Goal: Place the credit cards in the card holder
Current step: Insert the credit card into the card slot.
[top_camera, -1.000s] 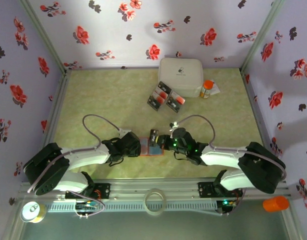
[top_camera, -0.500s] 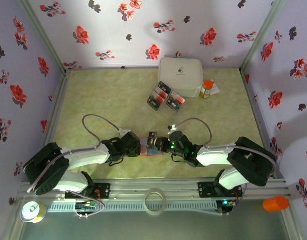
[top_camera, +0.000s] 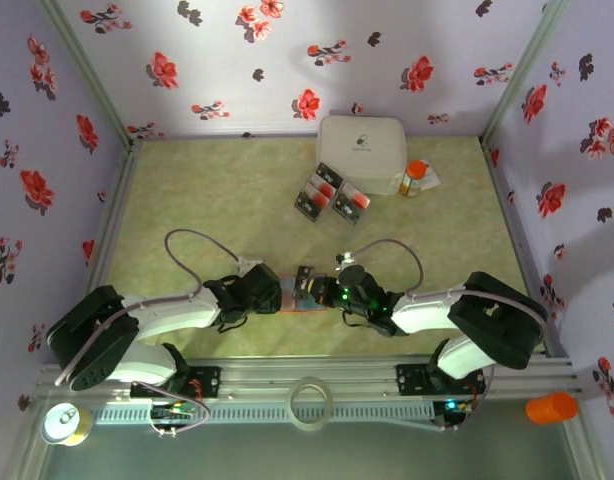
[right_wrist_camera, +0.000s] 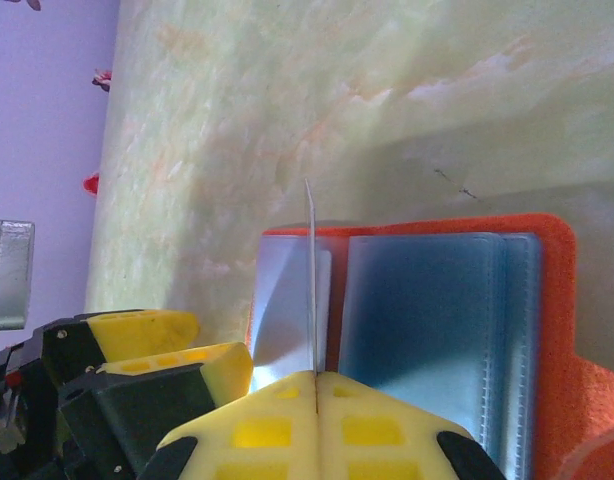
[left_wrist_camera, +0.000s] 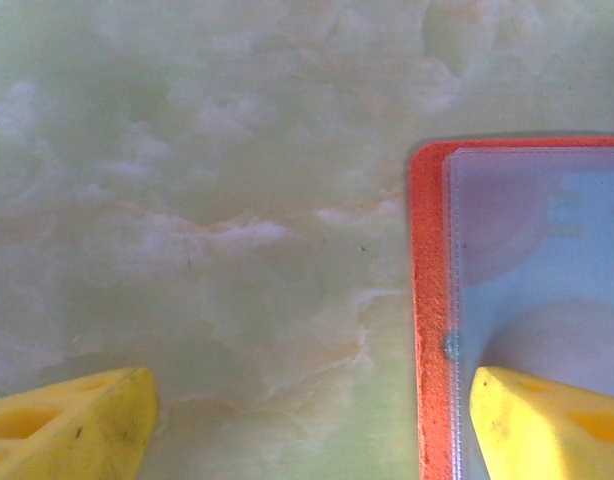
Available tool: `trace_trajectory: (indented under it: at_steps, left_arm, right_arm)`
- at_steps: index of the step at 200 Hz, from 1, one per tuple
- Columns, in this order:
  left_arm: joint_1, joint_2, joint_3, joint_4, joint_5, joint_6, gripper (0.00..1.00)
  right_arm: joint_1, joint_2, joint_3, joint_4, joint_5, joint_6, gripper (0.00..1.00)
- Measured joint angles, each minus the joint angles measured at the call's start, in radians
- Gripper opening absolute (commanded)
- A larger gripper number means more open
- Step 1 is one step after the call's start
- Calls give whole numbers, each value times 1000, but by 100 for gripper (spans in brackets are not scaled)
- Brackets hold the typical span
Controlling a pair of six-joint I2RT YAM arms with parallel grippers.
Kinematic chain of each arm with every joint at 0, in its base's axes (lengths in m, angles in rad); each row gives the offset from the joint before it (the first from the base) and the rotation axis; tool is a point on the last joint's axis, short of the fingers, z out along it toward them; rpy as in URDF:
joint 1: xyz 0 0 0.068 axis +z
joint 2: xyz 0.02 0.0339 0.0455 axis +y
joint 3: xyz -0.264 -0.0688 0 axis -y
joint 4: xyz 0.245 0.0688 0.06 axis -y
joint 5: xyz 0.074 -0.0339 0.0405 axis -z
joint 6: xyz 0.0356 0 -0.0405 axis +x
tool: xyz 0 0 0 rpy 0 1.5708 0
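Table: green marbled top; the holder lies at its near side, between both grippers.
Card holder: open and flat, clear pockets up.
Left gripper: jaws spread wide, holding nothing; one finger over a pocket, probably pinning it.
Right gripper: clamped on one card.
Loose cards: beside the white box, well apart from the holder.
Held card: edge-on above the pockets.
Risk: the card could miss the slot mouth and skid over the plastic, shoving the holder.
Hidden: whether the card's edge has entered a pocket; its face.

Orange card holder, yellow fingers spread, marbled table
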Motion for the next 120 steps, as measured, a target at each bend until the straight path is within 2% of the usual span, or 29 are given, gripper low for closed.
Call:
trace_trajectory:
  at_steps: [120]
  left_arm:
    - [0,0,0,1,-3,-3,83]
  right_arm:
    - [12,35,0,21,0,24,0]
